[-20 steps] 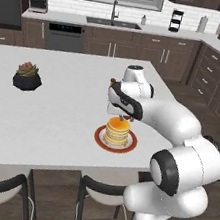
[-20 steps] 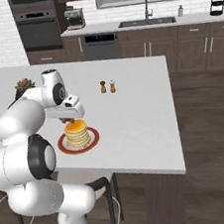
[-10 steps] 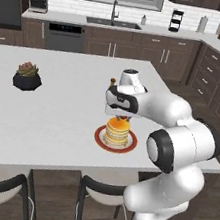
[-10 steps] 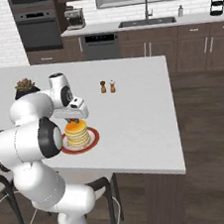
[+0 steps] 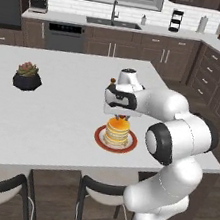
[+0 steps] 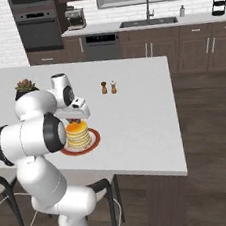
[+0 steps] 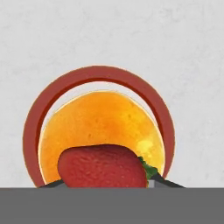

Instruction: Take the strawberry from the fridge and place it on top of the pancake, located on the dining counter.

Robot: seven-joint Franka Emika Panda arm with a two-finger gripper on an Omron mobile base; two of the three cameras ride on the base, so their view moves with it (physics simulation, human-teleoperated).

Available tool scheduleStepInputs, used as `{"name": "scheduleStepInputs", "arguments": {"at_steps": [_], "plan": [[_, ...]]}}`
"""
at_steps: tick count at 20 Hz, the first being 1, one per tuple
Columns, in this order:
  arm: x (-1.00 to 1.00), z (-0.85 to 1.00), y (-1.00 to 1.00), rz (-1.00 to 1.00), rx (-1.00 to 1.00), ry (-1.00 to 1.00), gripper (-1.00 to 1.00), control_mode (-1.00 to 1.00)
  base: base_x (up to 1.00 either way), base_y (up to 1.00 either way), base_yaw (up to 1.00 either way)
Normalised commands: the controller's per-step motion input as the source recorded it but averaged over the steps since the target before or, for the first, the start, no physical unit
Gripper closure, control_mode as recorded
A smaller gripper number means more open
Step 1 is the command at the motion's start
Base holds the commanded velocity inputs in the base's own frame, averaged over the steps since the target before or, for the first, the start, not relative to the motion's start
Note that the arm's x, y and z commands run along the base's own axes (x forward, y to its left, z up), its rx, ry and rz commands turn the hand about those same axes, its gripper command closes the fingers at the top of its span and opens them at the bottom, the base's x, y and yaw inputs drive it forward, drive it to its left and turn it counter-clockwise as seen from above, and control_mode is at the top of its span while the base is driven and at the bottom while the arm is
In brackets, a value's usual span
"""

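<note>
My gripper (image 5: pixel 121 116) hangs straight down over the pancake (image 5: pixel 117 132), shut on the red strawberry (image 7: pixel 103 166). The berry sits between the fingertips (image 7: pixel 161 180) just above the top of the golden stack (image 7: pixel 100 118). From the right base view the strawberry (image 6: pixel 75 121) shows as a small red spot right over the pancake (image 6: pixel 79 136). The stack rests on a red-rimmed plate (image 7: pixel 96 73) near the front of the white dining counter (image 5: pixel 56 108). The fridge is out of view.
A dark pot with a reddish-green plant (image 5: pixel 27 77) stands at the counter's left. Two small shakers (image 6: pixel 107 87) stand behind the plate. Dark stools (image 5: pixel 103 188) are tucked under the near edge. The sink counter (image 5: pixel 111 23) runs along the back wall.
The gripper has come down and slightly forward with the strawberry, to just above the pancake stack. The elbow has moved higher up in both base views.
</note>
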Motion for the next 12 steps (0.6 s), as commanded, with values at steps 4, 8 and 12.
{"name": "scheduleStepInputs", "arguments": {"at_steps": [4,8,12], "plan": [[0.00,-0.21,0.00,0.00,0.00,0.00,1.00,-1.00,0.00,0.00,0.00],[0.00,-0.23,0.00,0.00,0.00,0.00,1.00,-1.00,0.00,0.00,0.00],[0.00,-0.27,0.00,0.00,0.00,0.00,1.00,-1.00,0.00,0.00,0.00]]}}
